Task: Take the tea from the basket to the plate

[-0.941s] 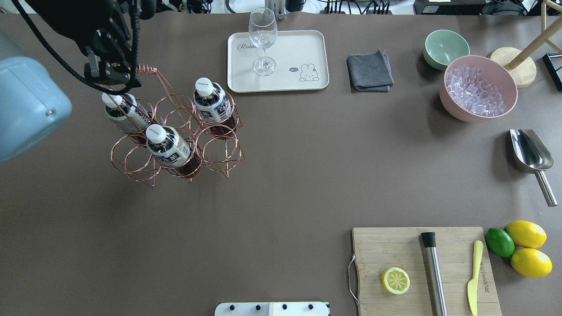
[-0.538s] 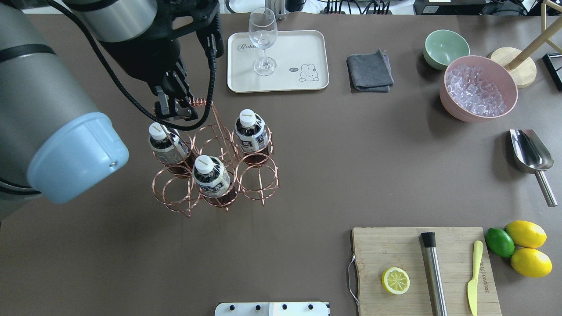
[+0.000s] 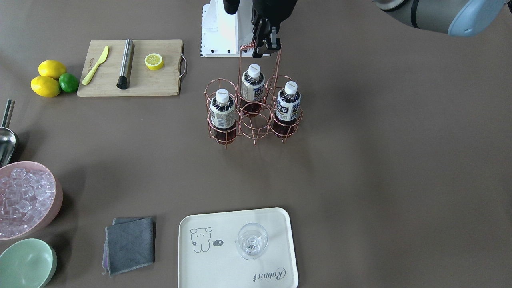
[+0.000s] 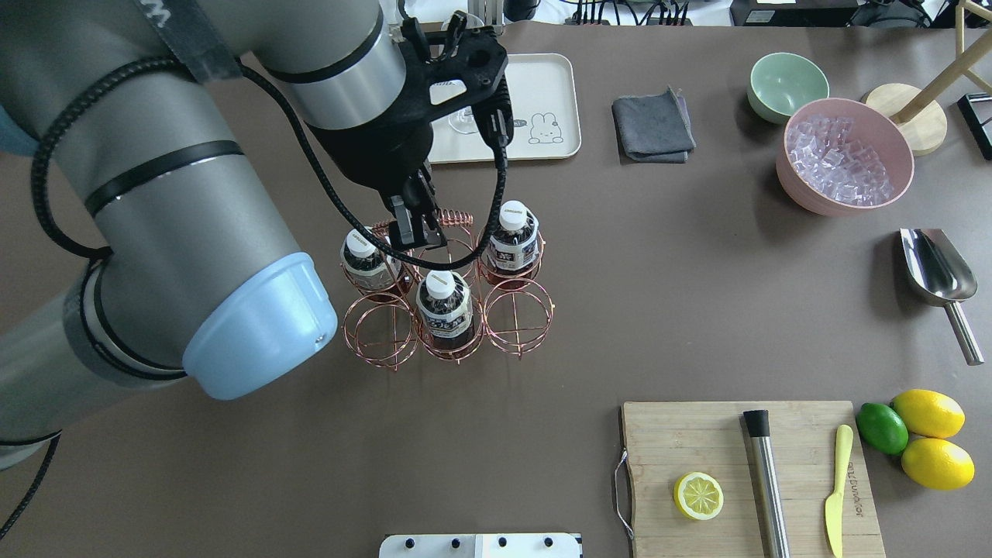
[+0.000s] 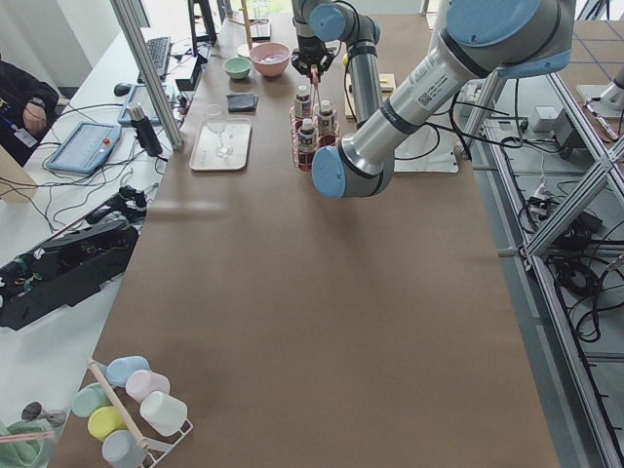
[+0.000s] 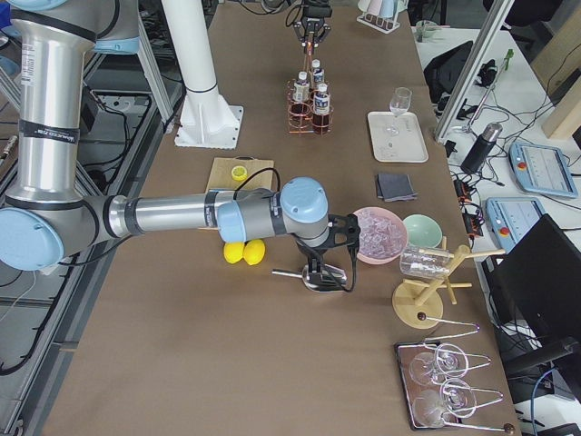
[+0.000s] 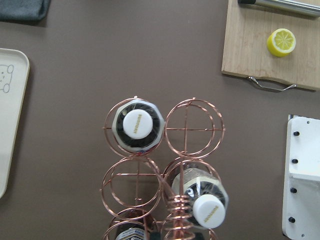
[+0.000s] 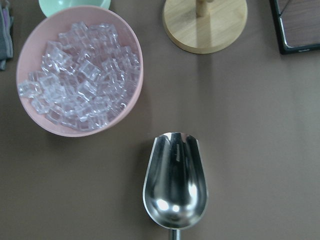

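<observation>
Our left gripper is clamped on the coiled handle of the copper wire basket, near the cream plate but apart from it. Three tea bottles sit in its rings: two at the far corners, one in the near middle. Our right gripper hangs over the metal scoop, and we cannot tell its grip.

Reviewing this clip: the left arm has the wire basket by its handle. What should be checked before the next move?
1. Left gripper shut on basket handle: ok.
2. Three tea bottles upright in their cells: ok.
3. Basket standing on the table: cannot tell.
4. Bare room on plate beside wine glass: ok.
5. Right gripper, over the scoop, far from basket: ok; open or shut: cannot tell.
</observation>
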Controlling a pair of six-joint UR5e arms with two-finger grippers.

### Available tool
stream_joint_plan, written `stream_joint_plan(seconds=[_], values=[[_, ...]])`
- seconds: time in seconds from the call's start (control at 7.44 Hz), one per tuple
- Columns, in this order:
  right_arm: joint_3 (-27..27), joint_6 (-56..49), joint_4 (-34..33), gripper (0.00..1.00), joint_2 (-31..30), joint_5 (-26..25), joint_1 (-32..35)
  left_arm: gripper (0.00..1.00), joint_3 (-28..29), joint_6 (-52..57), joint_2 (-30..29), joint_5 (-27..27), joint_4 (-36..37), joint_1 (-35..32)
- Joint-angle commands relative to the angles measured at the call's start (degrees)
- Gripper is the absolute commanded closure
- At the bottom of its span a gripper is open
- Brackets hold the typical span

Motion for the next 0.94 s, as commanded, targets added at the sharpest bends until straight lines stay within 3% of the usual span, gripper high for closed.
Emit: stream_joint_plan(seconds=[0.0,0.27,0.54,0.81], values=[[1.32,22.61,-0.48,0.0,10.69,-1.57,-10.64,1.0,0.7,-2.87,-2.69,1.49,-0.53,3.1],[1.32,30.62,-0.66,0.0,13.43,-3.17,-15.4,1.0,1.92,-2.87,-2.69,3.85,-1.84,3.89],[0.45,46.69,-5.54,0.0,23.42,-3.34,-22.77,1.0,3.07,-2.69,-2.26,4.39,-2.63,4.07],[0.18,53.03,-6.72,0.0,27.76,-5.71,-26.31,1.0,4.22,-2.52,-1.99,5.7,-3.96,4.07]])
